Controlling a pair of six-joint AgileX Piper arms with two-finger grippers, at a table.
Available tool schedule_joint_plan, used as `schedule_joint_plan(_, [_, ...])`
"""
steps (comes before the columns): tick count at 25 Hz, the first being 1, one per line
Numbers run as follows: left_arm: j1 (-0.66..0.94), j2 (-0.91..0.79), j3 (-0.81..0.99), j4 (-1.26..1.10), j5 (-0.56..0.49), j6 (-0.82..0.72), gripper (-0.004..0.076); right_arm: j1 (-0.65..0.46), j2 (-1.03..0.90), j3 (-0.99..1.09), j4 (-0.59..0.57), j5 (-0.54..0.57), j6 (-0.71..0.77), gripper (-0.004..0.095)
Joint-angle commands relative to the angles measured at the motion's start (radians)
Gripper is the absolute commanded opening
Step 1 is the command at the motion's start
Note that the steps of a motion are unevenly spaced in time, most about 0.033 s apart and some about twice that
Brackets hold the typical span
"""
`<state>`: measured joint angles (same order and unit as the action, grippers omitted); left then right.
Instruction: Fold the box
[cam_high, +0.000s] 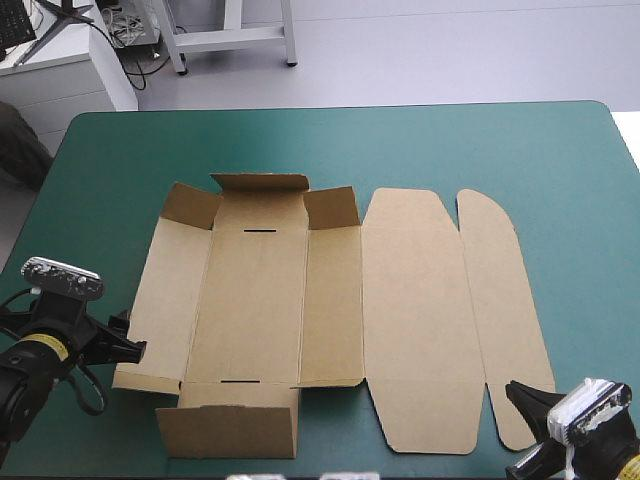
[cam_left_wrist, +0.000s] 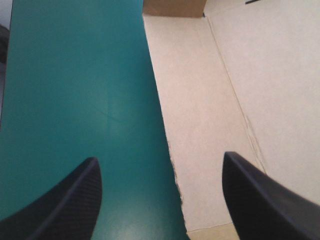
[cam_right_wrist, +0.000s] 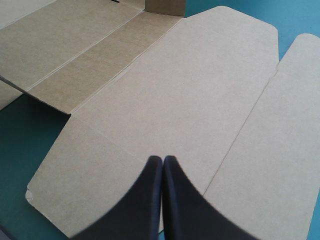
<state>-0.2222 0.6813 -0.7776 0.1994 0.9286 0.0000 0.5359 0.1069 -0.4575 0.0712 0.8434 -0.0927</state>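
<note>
The left hand (cam_left_wrist: 160, 159) has its black fingers (cam_left_wrist: 65, 205) spread wide. One is over the teal-green covered counter (cam_left_wrist: 75, 90), the other over the left edge panel of the flat brown cardboard box (cam_high: 330, 300). The right hand (cam_right_wrist: 162, 161) is pressed together into one point at the box's near right end. The box lies opened out mid-counter, far flaps slightly raised.

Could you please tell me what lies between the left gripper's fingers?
In the left wrist view, the left gripper stands open; between its fingers lie teal-green cover and the left edge of the box.
</note>
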Motion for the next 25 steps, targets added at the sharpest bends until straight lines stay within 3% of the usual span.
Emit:
schedule_joint_plan(1, [0.008, 0.065, -0.034, 0.053, -0.043, -0.078, 0.0487, -0.006, 0.015, -0.024, 0.01, -0.065, -0.01, -0.0019])
schedule_joint_plan(10, [0.107, 0.221, -0.089, 0.01, -0.056, -0.121, 0.0487, -0.006, 0.015, -0.024, 0.014, -0.062, -0.01, -0.0019])
schedule_joint_plan(14, [0.189, 0.301, -0.129, -0.057, -0.054, -0.064, 0.0487, -0.006, 0.015, -0.024, 0.014, -0.062, -0.01, -0.0019])
schedule_joint_plan(17, [0.272, 0.364, -0.135, -0.199, -0.056, 0.055, 0.0487, -0.006, 0.015, -0.024, 0.014, -0.062, -0.01, -0.0019])
schedule_joint_plan(20, [0.425, 0.489, -0.135, -0.516, -0.03, 0.323, 0.0487, -0.006, 0.015, -0.024, 0.014, -0.062, -0.01, -0.0019])
schedule_joint_plan(25, [0.582, 0.629, -0.119, -0.702, -0.004, 0.559, 0.0487, -0.006, 0.015, -0.024, 0.014, -0.062, -0.01, -0.0019])
